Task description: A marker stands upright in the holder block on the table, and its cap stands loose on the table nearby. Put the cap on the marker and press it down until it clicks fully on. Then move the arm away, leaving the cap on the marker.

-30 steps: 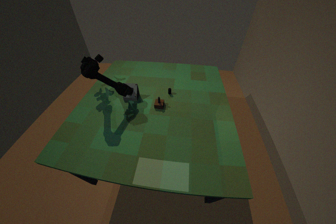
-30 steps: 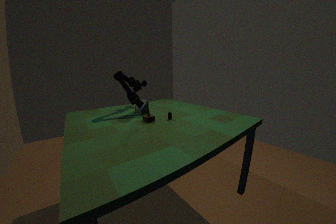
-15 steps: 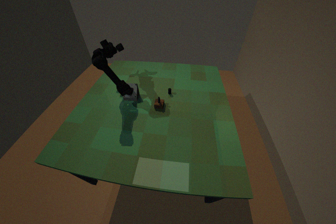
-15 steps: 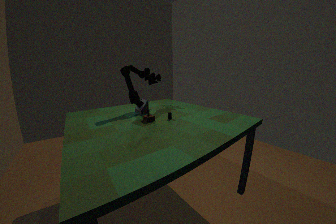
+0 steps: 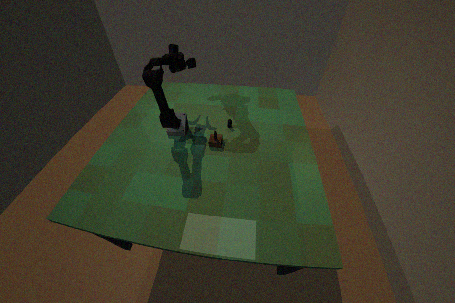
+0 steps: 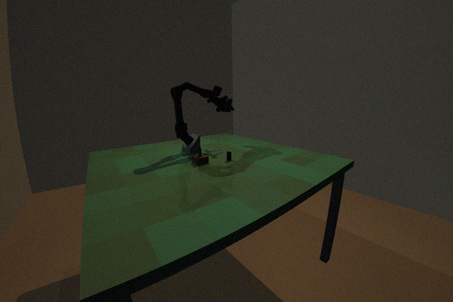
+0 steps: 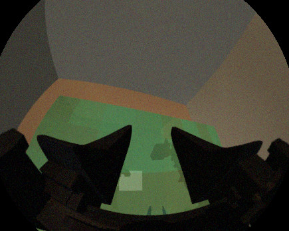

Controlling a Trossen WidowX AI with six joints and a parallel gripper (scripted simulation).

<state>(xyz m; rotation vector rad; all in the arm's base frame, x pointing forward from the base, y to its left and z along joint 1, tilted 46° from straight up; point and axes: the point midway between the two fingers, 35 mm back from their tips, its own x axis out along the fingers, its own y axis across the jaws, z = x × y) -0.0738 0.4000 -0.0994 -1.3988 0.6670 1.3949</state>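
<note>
Presently, the gripper (image 5: 191,62) (image 6: 232,105) (image 7: 151,130) hangs high, fingers parted and empty; the marker (image 5: 215,134) (image 6: 199,152) stands uncapped in its block (image 5: 215,140) (image 6: 200,160); the cap (image 5: 229,122) (image 6: 229,156) stands nearby. The likely step, reaching the cap, calls for descent and alignment.

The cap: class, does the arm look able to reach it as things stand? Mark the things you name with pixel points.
Probably yes: the cap (image 5: 229,123) (image 6: 229,156) stands apart from the holder block (image 5: 215,140) (image 6: 200,160), and the open pincer (image 5: 186,65) (image 6: 232,105) (image 7: 151,130) holds nothing.

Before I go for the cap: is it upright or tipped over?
Upright: the cap shows as a short dark cylinder, taller than wide, standing on the table.
</note>
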